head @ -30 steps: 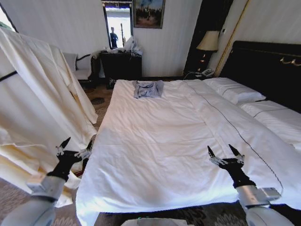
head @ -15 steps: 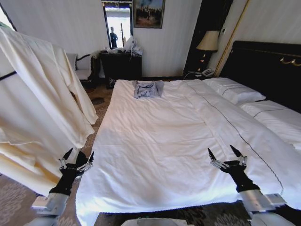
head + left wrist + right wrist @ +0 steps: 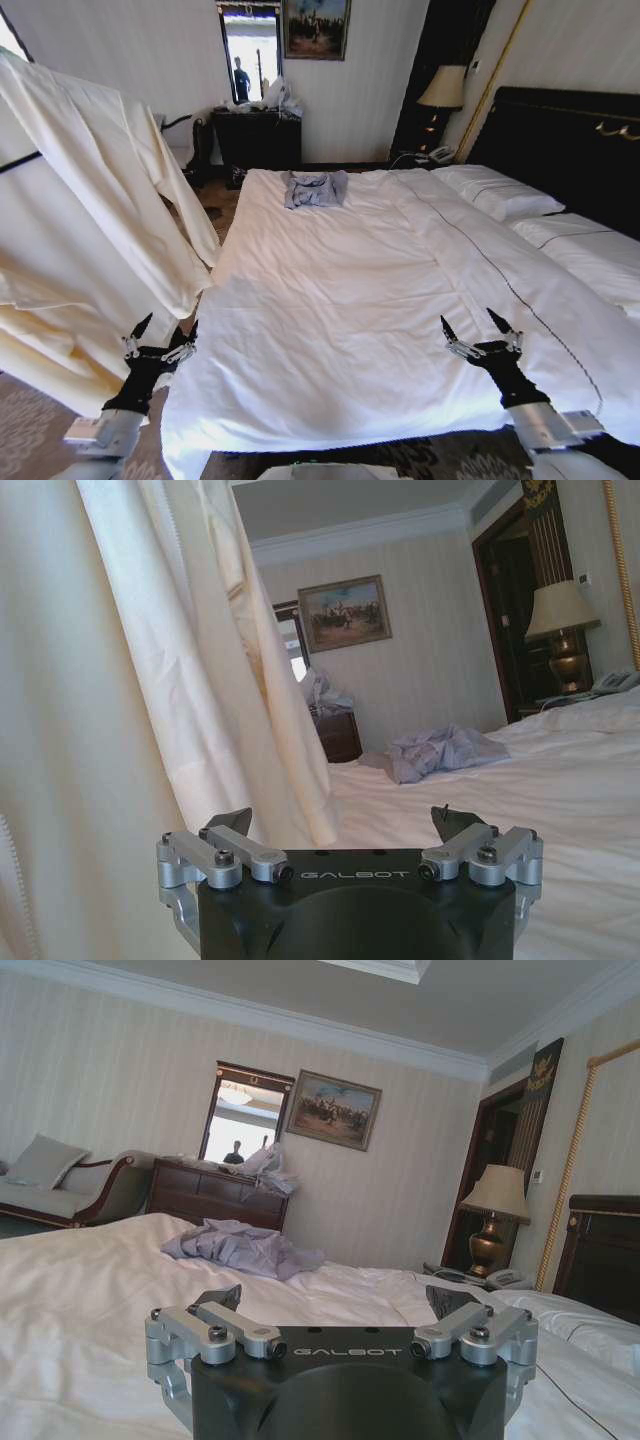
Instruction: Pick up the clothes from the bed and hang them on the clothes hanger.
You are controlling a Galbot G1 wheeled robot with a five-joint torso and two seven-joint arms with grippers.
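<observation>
Judging the clothes (image 3: 90,230) hung at nine o'clock off the bed (image 3: 400,300), I hold left gripper (image 3: 160,335) and right gripper (image 3: 480,330) spread, empty, awaiting retreat.

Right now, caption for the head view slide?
Clothes hang left of bed; both open grippers, left and right, empty.

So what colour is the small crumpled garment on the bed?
Blue-grey garment, clearest in the right wrist view.

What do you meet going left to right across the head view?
Clothes → left gripper → blue-grey garment → right gripper → headboard.
</observation>
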